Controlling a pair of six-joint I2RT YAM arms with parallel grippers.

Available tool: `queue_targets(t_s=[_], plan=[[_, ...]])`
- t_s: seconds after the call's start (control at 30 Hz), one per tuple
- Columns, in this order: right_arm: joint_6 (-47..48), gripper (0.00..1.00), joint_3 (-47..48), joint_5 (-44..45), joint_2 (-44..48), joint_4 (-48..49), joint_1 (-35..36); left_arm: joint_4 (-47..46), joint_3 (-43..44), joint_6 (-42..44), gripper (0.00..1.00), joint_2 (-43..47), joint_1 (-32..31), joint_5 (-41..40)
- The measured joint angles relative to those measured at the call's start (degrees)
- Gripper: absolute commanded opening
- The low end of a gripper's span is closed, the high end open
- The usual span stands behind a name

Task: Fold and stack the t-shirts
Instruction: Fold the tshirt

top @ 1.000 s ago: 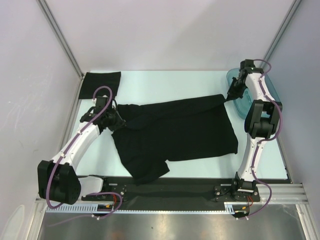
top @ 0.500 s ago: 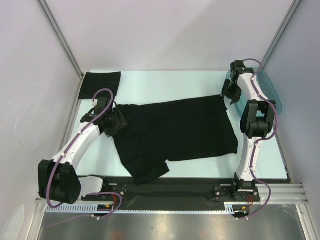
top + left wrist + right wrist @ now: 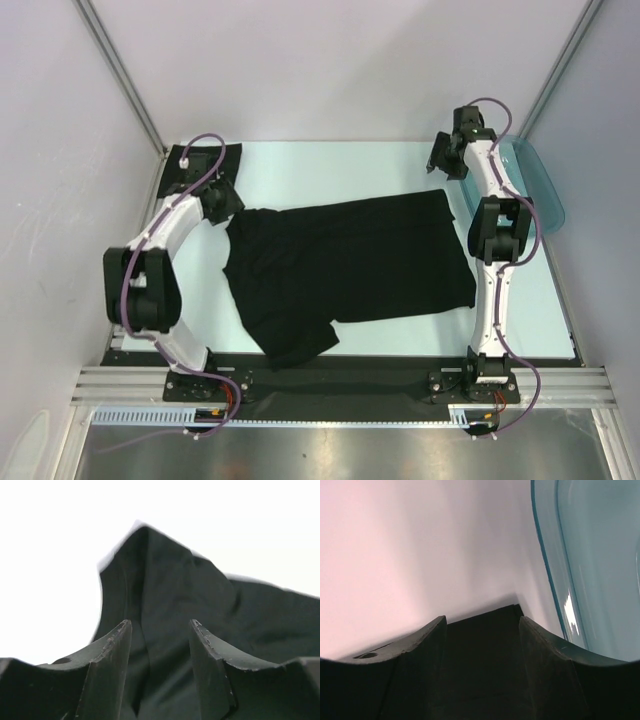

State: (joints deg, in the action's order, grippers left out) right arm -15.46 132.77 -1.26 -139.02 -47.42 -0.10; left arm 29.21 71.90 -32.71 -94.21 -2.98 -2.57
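The left arm [image 3: 168,224] rises from its base at 7 o'clock and bends its elbow out toward 9 o'clock. Its forearm arches on to 10 o'clock, where the left gripper [image 3: 224,200] points toward 4 o'clock. In the left wrist view its fingers [image 3: 107,670] stand apart with a clear gap between them. The right arm [image 3: 497,225] runs almost straight from 5 o'clock up to 1 o'clock. There the right gripper [image 3: 441,160] tips down toward 8 o'clock, its fingers [image 3: 420,655] likewise parted.
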Motion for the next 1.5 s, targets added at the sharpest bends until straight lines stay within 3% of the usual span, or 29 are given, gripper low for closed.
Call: queue_targets(t_s=[0.2,0.53,0.83,1.4,1.5], plan=[[1.88,0.65,-1.03,-0.24,-1.46,0.92,-0.39,-1.33,7.98,1.97,0.47,-11.89,2.23,3.39],[3.72,0.65,-1.64,-0.28,-1.46,2.75,-1.03,-2.16,16.11,2.08,0.49,-22.88,2.99,6.23],[4.15,0.66,-1.64,-0.31,-2.32,2.93,-1.09,-0.79,16.72,0.57,0.56,-23.61,4.76,4.61],[4.44,0.65,-2.08,-0.15,-4.83,2.78,-0.59,-0.33,19.08,-1.97,0.53,-28.00,4.79,6.49],[4.81,0.65,-2.45,-0.07,-4.83,2.69,-0.52,-0.37,19.08,-2.10,0.49,-28.09,4.79,6.60]])
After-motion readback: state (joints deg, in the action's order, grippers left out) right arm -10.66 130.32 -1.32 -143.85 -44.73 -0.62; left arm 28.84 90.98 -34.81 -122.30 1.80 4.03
